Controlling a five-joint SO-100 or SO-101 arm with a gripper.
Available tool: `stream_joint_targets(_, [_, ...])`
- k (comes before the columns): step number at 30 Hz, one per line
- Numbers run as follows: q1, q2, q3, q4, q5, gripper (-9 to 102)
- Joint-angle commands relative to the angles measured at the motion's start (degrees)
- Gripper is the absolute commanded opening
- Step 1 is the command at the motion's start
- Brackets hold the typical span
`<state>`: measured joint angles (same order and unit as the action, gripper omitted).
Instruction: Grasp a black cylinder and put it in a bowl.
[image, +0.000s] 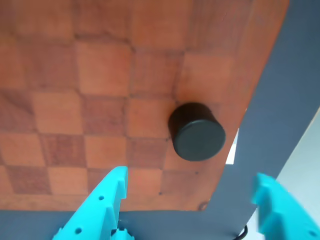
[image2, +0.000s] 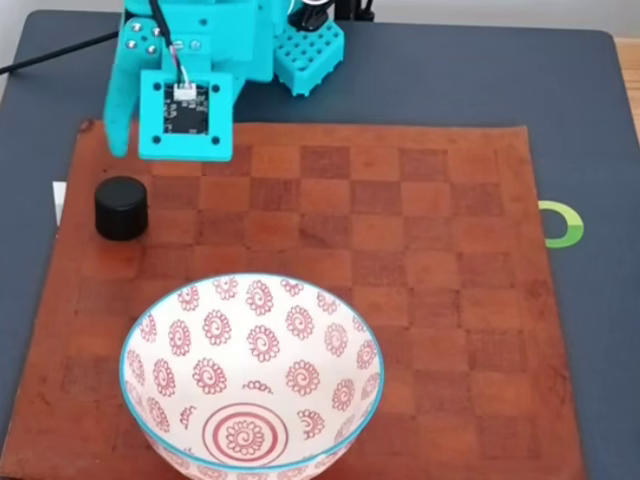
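In the wrist view the black cylinder (image: 196, 132) stands upright on the brown chequered mat (image: 75, 100), near the mat's corner. My gripper (image: 190, 197) is open, its two turquoise fingers spread wide on the near side of the cylinder and not touching it. In the fixed view the black cylinder (image2: 121, 207) sits at the mat's left edge, just below the turquoise arm (image2: 185, 110), and one finger (image2: 119, 110) hangs a little above it. The white bowl (image2: 250, 375) with red spiral flowers and a blue rim rests on the mat at the lower left, with nothing in it.
The mat (image2: 420, 260) lies on a dark grey table (image2: 470, 80). A green ring mark (image2: 563, 224) is at the mat's right edge. A small white patch (image2: 58, 203) shows beside the mat's left edge. The arm's base (image2: 305, 50) stands at the back.
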<state>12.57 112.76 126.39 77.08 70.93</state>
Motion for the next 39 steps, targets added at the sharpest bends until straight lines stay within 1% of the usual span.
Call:
stream_joint_targets(1, [1.5,-1.8,-2.0,-1.7,-0.6,35])
stream_joint_targets(5, [2.1,-6.3,-2.0,-6.2,-1.7,35])
stream_joint_targets(11, [2.2,-11.9,-2.0,-9.3,-1.7,34])
stream_joint_targets(21, [2.3,-19.2,-2.2,-9.6,-0.8,34])
stream_joint_targets(27, [5.5,-19.0,-2.3,-9.6,-1.7,34])
stream_joint_targets(39, [5.6,-19.9,-3.9,-9.6,-1.6,34])
